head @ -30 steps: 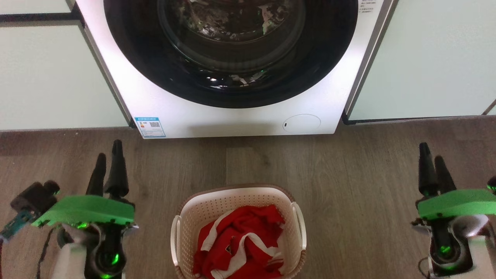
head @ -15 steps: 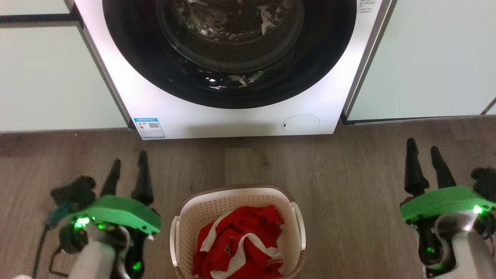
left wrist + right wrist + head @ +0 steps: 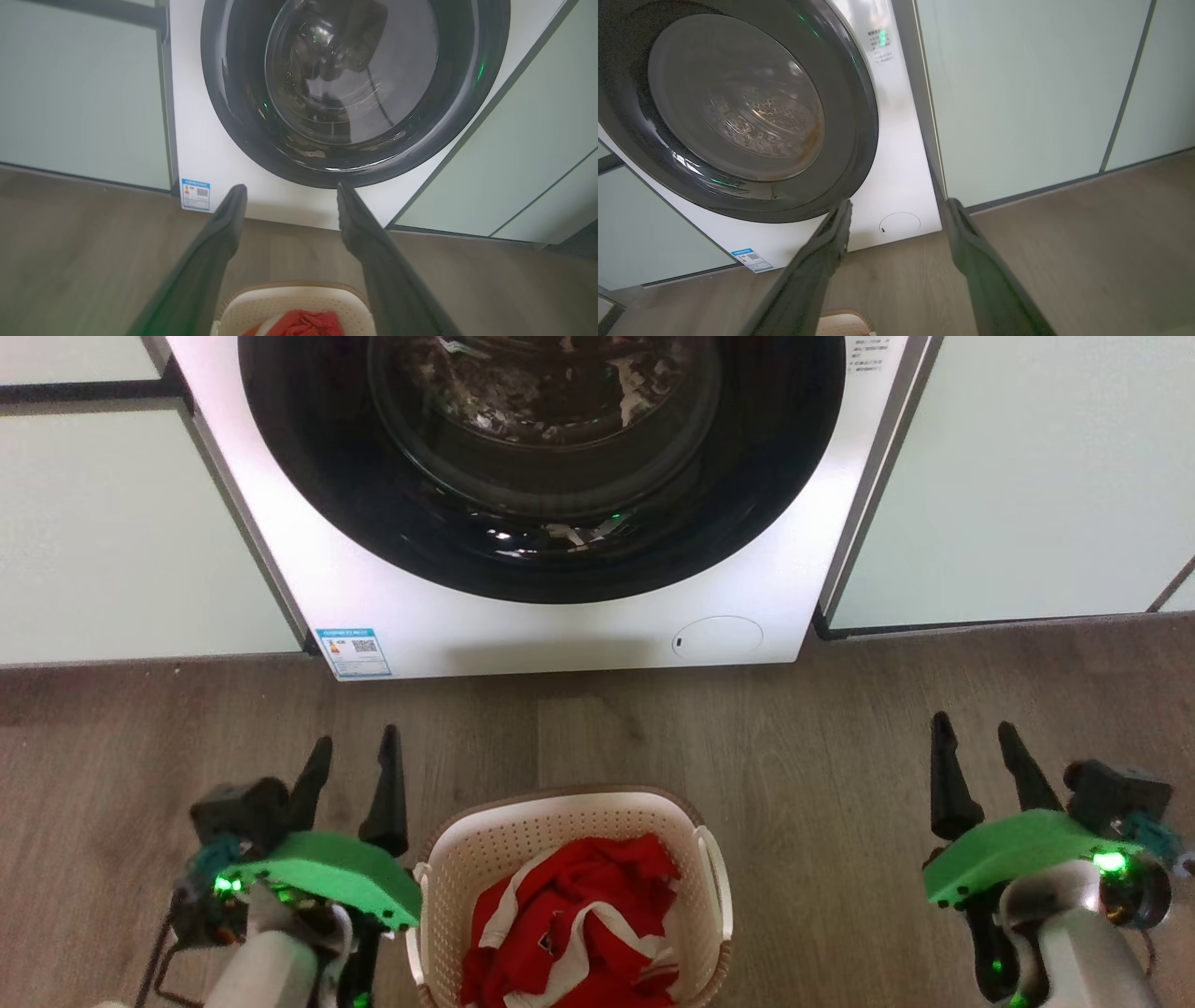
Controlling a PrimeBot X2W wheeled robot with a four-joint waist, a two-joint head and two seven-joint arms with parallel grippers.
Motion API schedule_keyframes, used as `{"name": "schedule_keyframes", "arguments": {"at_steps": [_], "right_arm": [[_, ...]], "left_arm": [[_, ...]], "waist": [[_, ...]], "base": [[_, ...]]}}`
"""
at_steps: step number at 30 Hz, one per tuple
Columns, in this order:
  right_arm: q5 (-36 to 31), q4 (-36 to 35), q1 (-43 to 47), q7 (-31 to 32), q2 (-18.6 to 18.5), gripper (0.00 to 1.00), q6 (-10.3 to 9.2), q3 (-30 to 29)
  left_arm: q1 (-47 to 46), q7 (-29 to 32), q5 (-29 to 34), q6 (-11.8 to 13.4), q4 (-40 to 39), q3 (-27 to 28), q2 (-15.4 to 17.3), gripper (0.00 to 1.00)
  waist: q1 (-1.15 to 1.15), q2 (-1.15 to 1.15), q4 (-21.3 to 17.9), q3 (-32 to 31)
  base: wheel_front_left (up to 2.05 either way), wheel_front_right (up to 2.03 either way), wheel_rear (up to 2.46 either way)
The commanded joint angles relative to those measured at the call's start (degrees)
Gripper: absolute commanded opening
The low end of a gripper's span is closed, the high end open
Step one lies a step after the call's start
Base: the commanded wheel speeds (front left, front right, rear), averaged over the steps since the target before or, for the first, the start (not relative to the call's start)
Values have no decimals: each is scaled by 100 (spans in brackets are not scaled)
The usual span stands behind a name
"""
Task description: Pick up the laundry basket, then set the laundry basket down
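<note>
Our left gripper [image 3: 356, 745] hangs with its two dark fingers parted and nothing between them; our right gripper [image 3: 975, 728] is likewise spread and empty. Just beside the left gripper, on its inner side and a little lower, sits the laundry basket [image 3: 560, 823] on the wooden floor [image 3: 812, 756], its left-hand handle [image 3: 413, 943] close under that arm's green cover; from the right gripper the basket lies well apart, with bare floor between its fingers and the right-hand handle [image 3: 719, 882]. We judge that the pick-up is only at the approach: neither gripper touches the basket, and it has not left the floor. The next move, as we read it, calls for both grippers to drop and draw back toward the handles, the right one also crossing far inward; then each should close on a handle, and the lift should stay level so the load does not tip out. Inside the basket is a crumpled red garment [image 3: 569, 915] with white trim, heaped toward the near end and filling most of the bottom. Beyond both grippers stands the washing machine [image 3: 560, 639]; its round door [image 3: 541, 551] looks shut, and through the dark glass we cannot tell laundry from reflections.
</note>
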Motion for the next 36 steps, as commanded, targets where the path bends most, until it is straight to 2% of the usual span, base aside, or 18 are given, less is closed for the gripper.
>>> {"name": "schedule_keyframes", "arguments": {"at_steps": [1, 5, 10, 14, 18, 25, 31, 34, 36], "right_arm": [[-205, -238, -325, -110, -65, 100, 29, 114], [-463, -492, -405, -177, -68, 100, 30, 108], [-797, -1035, -482, -261, -71, 100, 32, 114], [-1101, -1424, -468, -328, -74, 100, 33, 126], [-1358, -1377, -363, -412, -77, 100, 35, 135], [-1562, -1103, -302, -512, -80, 100, 37, 186], [-2056, -814, -263, -613, -84, 100, 39, 293], [-2260, -873, -310, -663, -86, 100, 40, 299], [-2328, -917, -312, -696, -87, 100, 40, 277]], "left_arm": [[-414, -98, 268, 48, -202, 67, 122, 100], [-517, -166, 706, 319, -519, 92, 123, 100], [-646, -251, 1317, 818, -1107, 30, 228, 100], [-701, -318, 1722, 1198, -1419, -191, 396, 100], [-658, -403, 1902, 1430, -1361, -498, 521, 100], [-615, -505, 2034, 1363, -1031, -738, 516, 100], [-576, -607, 2369, 1311, -842, -806, 448, 100], [-572, -658, 2487, 1276, -910, -756, 356, 100], [-506, -692, 2296, 1149, -967, -566, 168, 100]], "waist": [[0, 0, 0, 4], [0, 0, 3, 24], [0, 0, 13, 70], [0, 0, 16, 100], [0, 0, 5, 107], [0, 0, -10, 111], [0, 0, 0, 131], [0, 0, 8, 157], [0, 0, 11, 168]], "base": [[0, 0, 0], [0, 0, 0], [0, 0, 0], [0, 0, 0], [0, 0, 0], [0, 0, 0], [0, 0, 0], [0, 0, 0], [0, 0, 0]]}}
